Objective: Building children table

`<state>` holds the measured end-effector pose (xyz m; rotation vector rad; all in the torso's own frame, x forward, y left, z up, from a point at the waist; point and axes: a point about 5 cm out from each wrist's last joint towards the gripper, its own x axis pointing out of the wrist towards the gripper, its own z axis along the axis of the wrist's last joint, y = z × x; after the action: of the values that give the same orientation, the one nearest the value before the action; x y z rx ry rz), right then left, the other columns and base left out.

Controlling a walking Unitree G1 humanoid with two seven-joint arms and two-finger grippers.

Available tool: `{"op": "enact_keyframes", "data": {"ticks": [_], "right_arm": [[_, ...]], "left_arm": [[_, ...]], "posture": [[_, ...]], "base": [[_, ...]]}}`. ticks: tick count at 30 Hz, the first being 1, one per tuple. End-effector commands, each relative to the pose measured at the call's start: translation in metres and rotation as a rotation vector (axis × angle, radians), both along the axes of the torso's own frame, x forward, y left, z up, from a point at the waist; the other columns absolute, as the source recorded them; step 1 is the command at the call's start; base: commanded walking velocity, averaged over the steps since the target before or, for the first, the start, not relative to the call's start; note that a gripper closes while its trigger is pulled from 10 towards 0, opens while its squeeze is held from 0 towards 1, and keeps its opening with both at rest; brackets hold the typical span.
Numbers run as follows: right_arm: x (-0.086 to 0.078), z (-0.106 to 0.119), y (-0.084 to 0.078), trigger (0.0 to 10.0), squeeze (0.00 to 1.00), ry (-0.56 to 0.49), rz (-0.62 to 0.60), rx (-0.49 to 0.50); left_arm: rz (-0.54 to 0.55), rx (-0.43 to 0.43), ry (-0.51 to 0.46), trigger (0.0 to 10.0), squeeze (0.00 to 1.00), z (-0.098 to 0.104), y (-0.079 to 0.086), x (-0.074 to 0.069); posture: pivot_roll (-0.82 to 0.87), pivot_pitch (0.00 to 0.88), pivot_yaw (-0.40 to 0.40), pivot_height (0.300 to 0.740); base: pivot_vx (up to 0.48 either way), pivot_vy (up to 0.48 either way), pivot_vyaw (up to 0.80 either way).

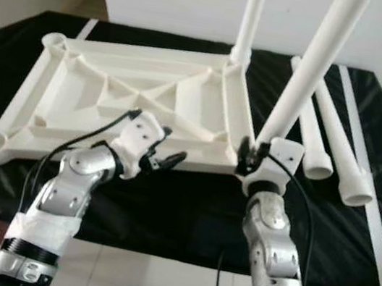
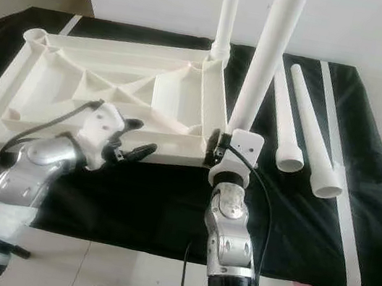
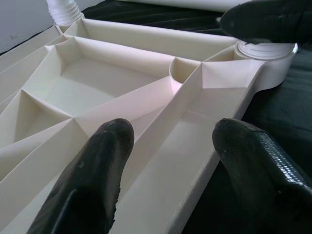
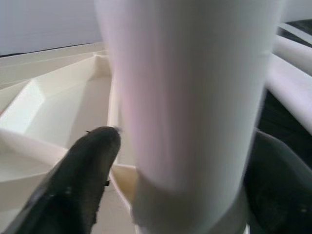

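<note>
A black cloth covers the bench, set against a white wall. On it I have the tabletop lying upside down, ribs facing up, with 1 leg already standing in the far right corner socket. 2 spare legs lie on the cloth to the right, clear of the tabletop.

My right gripper is open around a 2nd leg just above its base, which sits at the near right corner socket and leans slightly right. My left gripper hovers spread wide over the near edge rail, holding nothing.

Judgement: the leg is being seated. I would bring it upright over the socket before pressing or turning, and set the left gripper on the rail to steady the tabletop; a tilted entry risks jamming.

Tabletop and legs are smooth, matt, cream-white moulded plastic. The legs are tapered hollow tubes; the underside is a web of thin diagonal ribs with round corner sockets.
</note>
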<state>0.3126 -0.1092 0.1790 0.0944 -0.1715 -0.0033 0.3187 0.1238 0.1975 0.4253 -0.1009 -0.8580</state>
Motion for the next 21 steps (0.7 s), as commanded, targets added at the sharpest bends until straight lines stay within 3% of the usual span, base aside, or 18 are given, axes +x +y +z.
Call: {"op": "enact_keyframes", "data": {"ticks": [1,3,7,8,9,10,21], "right_arm": [[-0.001,-0.007,0.002,10.0,1.0,0.024,0.03,-0.007],[0.001,-0.007,-0.002,10.0,1.0,0.009,0.124,-0.059],[0.001,-0.007,-0.004,10.0,1.0,0.008,0.147,-0.068],[0.002,-0.005,-0.01,10.0,0.18,-0.003,0.209,-0.094],[0.002,-0.004,-0.012,10.0,0.18,-0.006,0.223,-0.103],[0.002,-0.003,-0.015,10.0,0.0,-0.015,0.26,-0.118],[0.009,0.008,-0.034,10.0,0.0,-0.058,0.474,-0.24]], "left_arm": [[0.037,-0.018,-0.017,10.0,0.0,0.001,-0.001,0.001],[0.04,-0.019,-0.02,10.0,0.0,0.001,-0.001,0.001],[0.041,-0.02,-0.021,10.0,0.0,0.001,-0.001,0.001],[0.043,-0.02,-0.022,10.0,0.0,0.001,0.0,0.001],[0.043,-0.02,-0.022,10.0,0.0,0.001,0.0,0.001],[0.044,-0.021,-0.021,10.0,0.0,0.001,0.0,0.0],[0.047,-0.023,-0.023,10.0,0.0,0.002,0.0,0.002]], "posture": [[-0.06,0.136,0.029,0.74],[-0.06,0.13,0.024,0.74],[-0.06,0.128,0.021,0.74],[-0.06,0.128,0.021,0.74],[-0.06,0.128,0.021,0.74],[-0.06,0.129,0.019,0.74],[-0.07,0.137,0.024,0.74]], "base": [[0.0,0.0,0.0],[0.0,0.0,0.0],[0.0,0.0,0.0],[0.0,0.0,0.0],[0.0,0.0,0.0],[0.0,0.0,0.0],[0.0,0.0,0.0]]}}
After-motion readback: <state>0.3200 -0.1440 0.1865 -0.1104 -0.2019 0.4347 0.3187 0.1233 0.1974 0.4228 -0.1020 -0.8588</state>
